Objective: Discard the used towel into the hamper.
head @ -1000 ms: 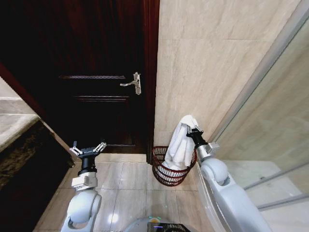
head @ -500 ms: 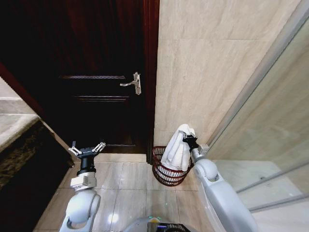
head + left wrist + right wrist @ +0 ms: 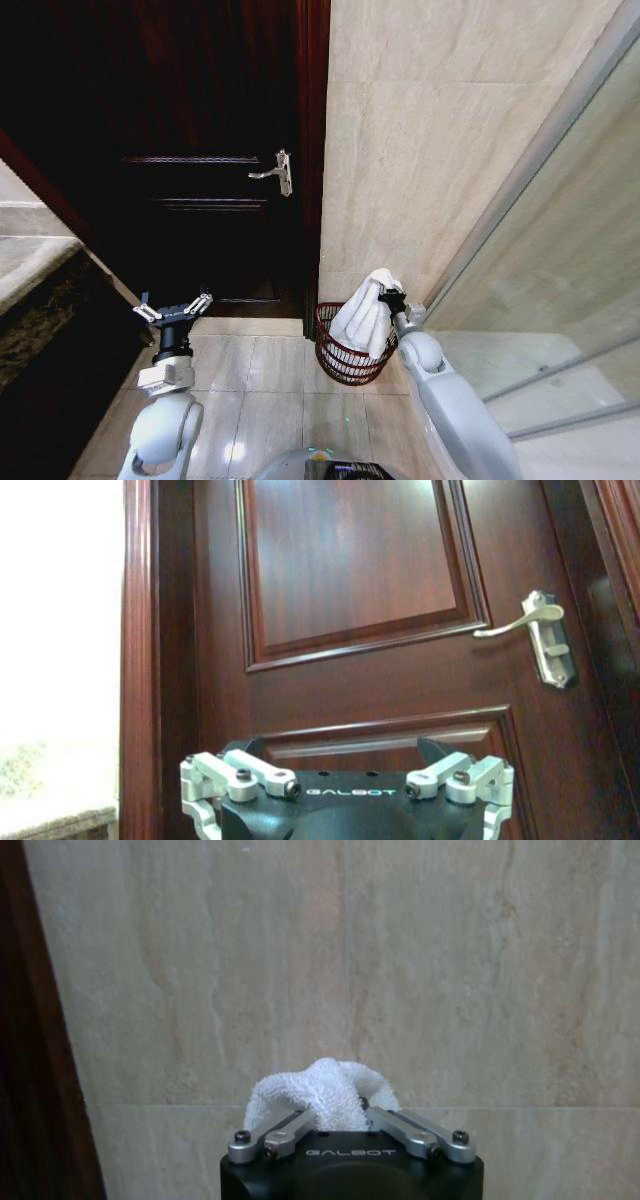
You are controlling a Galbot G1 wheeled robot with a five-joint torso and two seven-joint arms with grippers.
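The white towel [image 3: 364, 312] hangs from my right gripper [image 3: 386, 293], which is shut on its upper fold. Its lower end drapes down into the hamper [image 3: 347, 357], a dark reddish-brown openwork basket on the floor at the foot of the tiled wall. In the right wrist view the towel [image 3: 318, 1096] bunches up between the closed fingers [image 3: 283, 1134] against the beige tiles. My left gripper [image 3: 172, 306] is held up, open and empty, in front of the dark door; the left wrist view shows its fingertips [image 3: 240, 774] spread wide.
A dark wooden door [image 3: 200, 150] with a metal lever handle [image 3: 276, 172] stands left of the hamper. A beige tiled wall [image 3: 440, 130] rises behind it. A glass shower panel [image 3: 560, 260] runs along the right. A stone counter edge [image 3: 30, 260] sits at left.
My right gripper has lowered with the towel, bringing it further down into the hamper. The left arm has shifted slightly left.
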